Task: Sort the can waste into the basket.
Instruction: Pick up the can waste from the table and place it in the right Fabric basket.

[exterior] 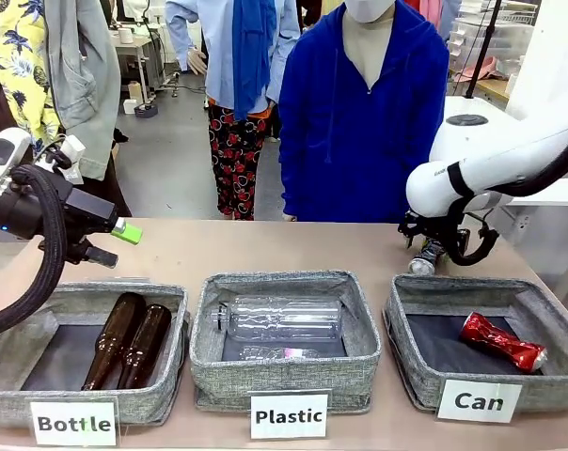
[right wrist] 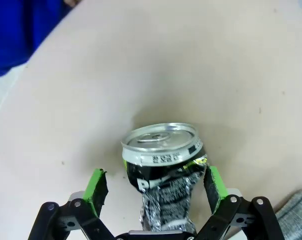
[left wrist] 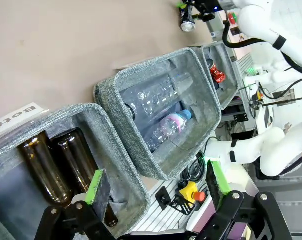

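The silver can with dark print (right wrist: 163, 165), crushed, sits between the fingers of my right gripper (right wrist: 156, 187). That gripper is open: one green pad (right wrist: 213, 184) touches the can and the other stands a little off it. From the front, the right gripper (exterior: 425, 246) and the silver can (exterior: 423, 261) are low over the table, just behind the "Can" basket (exterior: 425, 371). The shiny red can (exterior: 502, 341) lies inside that basket. My left gripper (exterior: 124, 233) hangs open and holds nothing, above the "Bottle" bin; its pads (left wrist: 95, 186) frame that bin's rim.
The "Bottle" bin (exterior: 166, 395) holds two brown glass bottles (exterior: 129, 338). The "Plastic" bin (exterior: 204, 362) in the middle holds clear plastic bottles (exterior: 284, 319). A person in a blue hoodie (exterior: 359, 122) stands at the far side. Bare table lies behind the bins.
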`<state>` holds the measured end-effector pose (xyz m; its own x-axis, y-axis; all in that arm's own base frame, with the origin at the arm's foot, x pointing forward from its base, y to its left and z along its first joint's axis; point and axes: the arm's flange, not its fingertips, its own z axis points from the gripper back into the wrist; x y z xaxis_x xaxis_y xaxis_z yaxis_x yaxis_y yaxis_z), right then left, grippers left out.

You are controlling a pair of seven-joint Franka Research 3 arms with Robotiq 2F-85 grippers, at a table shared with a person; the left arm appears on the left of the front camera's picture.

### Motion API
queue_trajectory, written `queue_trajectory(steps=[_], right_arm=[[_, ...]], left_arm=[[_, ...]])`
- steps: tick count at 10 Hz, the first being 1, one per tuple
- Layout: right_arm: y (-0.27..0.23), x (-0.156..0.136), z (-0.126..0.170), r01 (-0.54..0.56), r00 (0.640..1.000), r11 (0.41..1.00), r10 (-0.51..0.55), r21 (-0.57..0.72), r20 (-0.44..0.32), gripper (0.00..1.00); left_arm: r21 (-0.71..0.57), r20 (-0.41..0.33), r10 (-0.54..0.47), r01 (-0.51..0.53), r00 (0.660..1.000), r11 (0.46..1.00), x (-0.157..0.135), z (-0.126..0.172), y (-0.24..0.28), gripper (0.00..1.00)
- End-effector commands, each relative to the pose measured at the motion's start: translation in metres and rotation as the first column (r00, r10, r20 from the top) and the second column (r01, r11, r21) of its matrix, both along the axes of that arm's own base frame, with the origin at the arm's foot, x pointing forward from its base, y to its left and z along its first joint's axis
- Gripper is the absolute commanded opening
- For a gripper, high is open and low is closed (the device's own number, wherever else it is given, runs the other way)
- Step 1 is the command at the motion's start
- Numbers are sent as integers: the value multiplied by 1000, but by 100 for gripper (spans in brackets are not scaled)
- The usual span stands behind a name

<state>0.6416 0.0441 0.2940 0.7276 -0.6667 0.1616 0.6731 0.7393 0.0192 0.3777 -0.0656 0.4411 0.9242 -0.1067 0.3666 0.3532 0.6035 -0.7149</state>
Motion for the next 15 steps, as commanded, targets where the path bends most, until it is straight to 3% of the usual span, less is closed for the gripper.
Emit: queue_trajectory(steps=[1, 4, 5, 6, 7, 8, 9, 15], right_arm=[[0, 14, 3, -11, 1000, 999, 10, -36, -20, 100], [1, 13, 3, -9, 999, 999, 8, -38, -32, 100], [1, 13, 4, -11, 999, 999, 9, -49, -39, 41], [1, 13, 4, -7, 999, 998, 4, -59, -44, 41], [0, 12, 4, -9, 999, 998, 7, -60, -48, 0], [0, 12, 5, -6, 999, 998, 3, -62, -44, 36], [1, 11, 6, -7, 999, 998, 5, -63, -44, 0], [-3, 2, 20, -35, 999, 997, 34, -66, -27, 0]], left_arm=[[-1, -9, 6, -6, 1000, 1000, -2, 0, -1, 100], [-1, -9, 6, -6, 1000, 1000, -2, 0, -1, 100], [-1, -9, 6, -6, 1000, 1000, -2, 0, -1, 100], [-1, -9, 6, -6, 1000, 1000, -2, 0, -1, 100], [-1, -9, 6, -6, 1000, 1000, -2, 0, -1, 100], [-1, -9, 6, -6, 1000, 1000, -2, 0, -1, 100], [-1, -9, 6, -6, 1000, 1000, -2, 0, -1, 100], [-1, -9, 6, -6, 1000, 1000, -2, 0, -1, 100]])
